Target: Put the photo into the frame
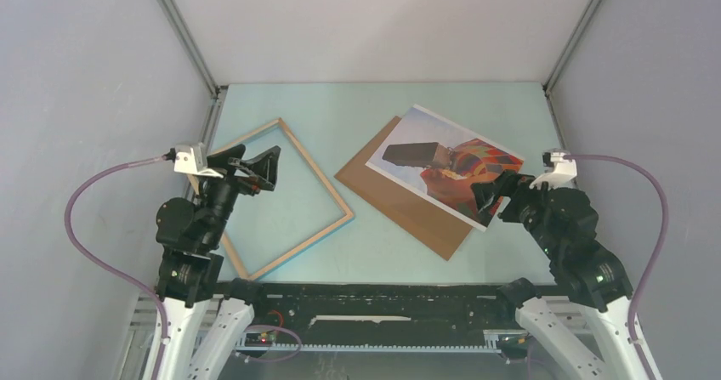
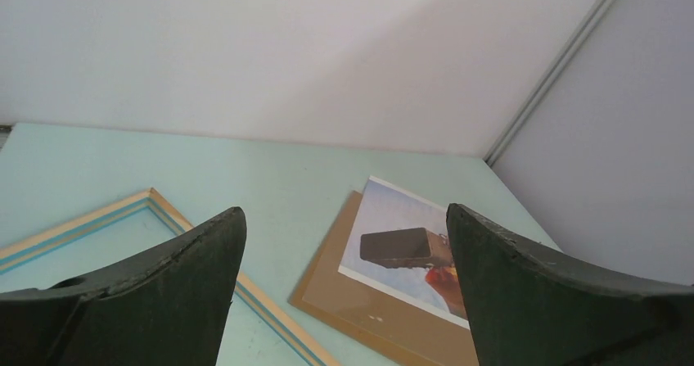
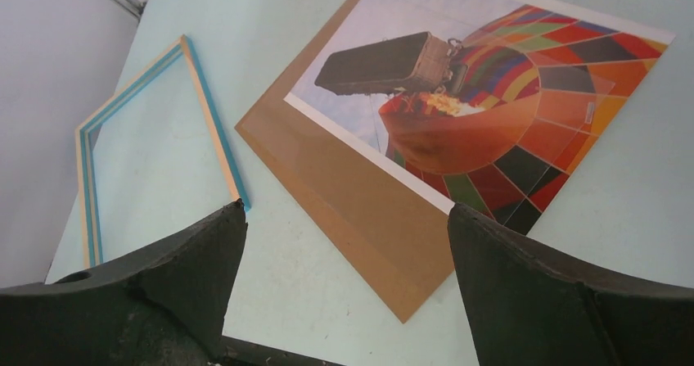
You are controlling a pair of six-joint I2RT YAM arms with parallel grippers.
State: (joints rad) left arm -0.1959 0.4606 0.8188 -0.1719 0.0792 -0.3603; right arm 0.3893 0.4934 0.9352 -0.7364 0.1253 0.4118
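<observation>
Both jaws open, empty. Better to pinch the photo (image 1: 451, 172) at its overhanging edge (seemingly loose on backing board (image 1: 383, 193)), then carry to the frame (image 1: 316, 169).

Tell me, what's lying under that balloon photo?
A brown board lies under the photo, showing past its left and near edges. How far the board reaches beneath, and whether anything else is there, is covered by the photo.
</observation>
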